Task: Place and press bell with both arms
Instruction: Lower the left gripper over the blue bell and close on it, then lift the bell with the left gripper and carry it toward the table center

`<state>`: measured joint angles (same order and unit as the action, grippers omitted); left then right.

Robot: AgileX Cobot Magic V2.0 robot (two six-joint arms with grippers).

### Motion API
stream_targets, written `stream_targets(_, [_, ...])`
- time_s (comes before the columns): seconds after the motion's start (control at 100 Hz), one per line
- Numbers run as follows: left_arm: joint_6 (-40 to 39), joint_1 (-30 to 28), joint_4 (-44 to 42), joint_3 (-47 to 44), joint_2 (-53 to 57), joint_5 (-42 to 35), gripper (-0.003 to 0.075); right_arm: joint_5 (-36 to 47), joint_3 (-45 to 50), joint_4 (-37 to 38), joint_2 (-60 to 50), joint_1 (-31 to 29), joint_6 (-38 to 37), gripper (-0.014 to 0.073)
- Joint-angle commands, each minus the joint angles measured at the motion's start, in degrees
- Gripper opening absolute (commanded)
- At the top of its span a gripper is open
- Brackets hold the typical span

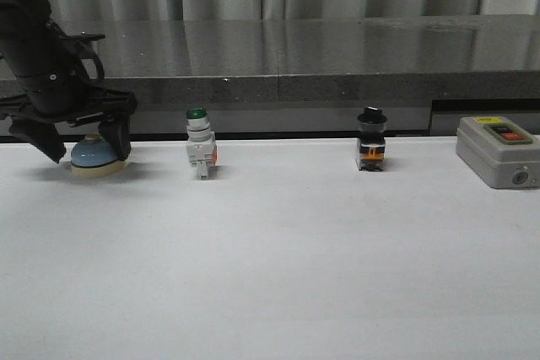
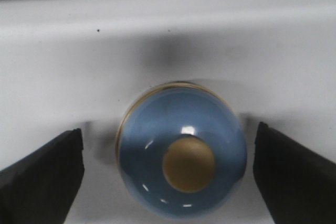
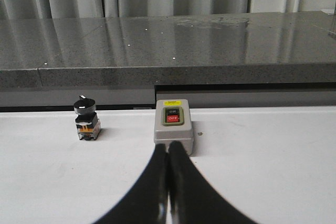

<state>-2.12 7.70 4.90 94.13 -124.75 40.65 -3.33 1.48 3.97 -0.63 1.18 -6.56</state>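
The light-blue bell [image 1: 93,155] with a cream base stands on the white table at the far left. My left gripper [image 1: 83,141] is low over it, open, one finger on each side. In the left wrist view the bell [image 2: 181,150] lies between the two dark fingers [image 2: 42,174], with a gap on both sides. My right gripper [image 3: 168,148] is shut and empty, fingers pressed together above the table. The right arm is out of the front view.
A green-capped white push-button switch [image 1: 200,142] stands right of the bell. A black-knobbed orange-and-black switch [image 1: 370,139] stands mid-right and also shows in the right wrist view [image 3: 86,120]. A grey on/off switch box [image 1: 498,151] lies far right, just beyond my right fingertips [image 3: 173,128]. A dark stone ledge [image 1: 337,65] runs behind.
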Motion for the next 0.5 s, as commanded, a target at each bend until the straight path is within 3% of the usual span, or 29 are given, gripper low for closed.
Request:
stream_targets(0.0, [0.08,-0.01,0.78,2.27,3.23,-1.37,0.0573,4.85,-0.83,0.26,-0.94,-0.35,0.17,-0.006])
stream_targets(0.25, [0.08,-0.01,0.94,4.0,3.23,-0.81,0.0275,4.85,-0.83,0.26,-0.94,-0.35,0.17,-0.006])
stream_targets(0.35, [0.08,-0.01,0.94,4.0,3.23,-0.71,0.0227,4.85,-0.83,0.26,-0.94,-0.35,0.17,-0.006])
stream_targets(0.49, [0.08,-0.01,0.94,4.84,3.61,0.19,0.0225,4.85,-0.83,0.26,-0.94,-0.35,0.17,-0.006])
